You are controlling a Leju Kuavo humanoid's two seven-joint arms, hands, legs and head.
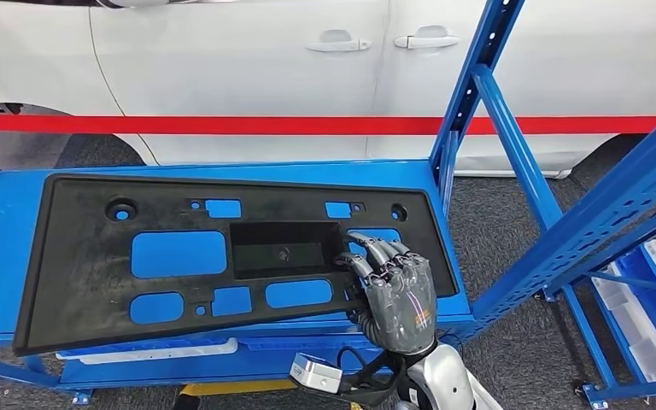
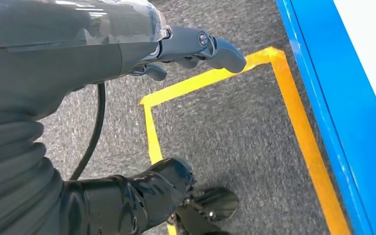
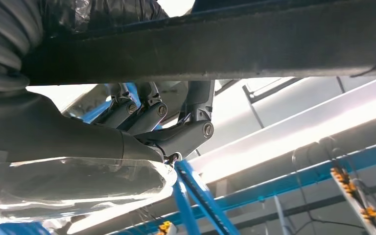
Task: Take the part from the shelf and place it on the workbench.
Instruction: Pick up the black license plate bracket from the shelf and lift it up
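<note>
The part is a wide flat black plastic panel with several cutouts and a sunken box in its middle. It is held up above the blue shelf, its near edge overhanging the front. My right hand is at the panel's near right corner, with its fingers curled over the top beside the sunken box and the thumb below the edge. In the right wrist view the panel's edge is a dark band that the fingers reach up around. My left hand hangs over the floor, holding nothing.
A blue upright post and slanted braces stand right of the shelf. A white car with a red band stretched in front is behind it. Blue racks with pale bins are at the far right. Yellow floor tape runs beside a blue frame.
</note>
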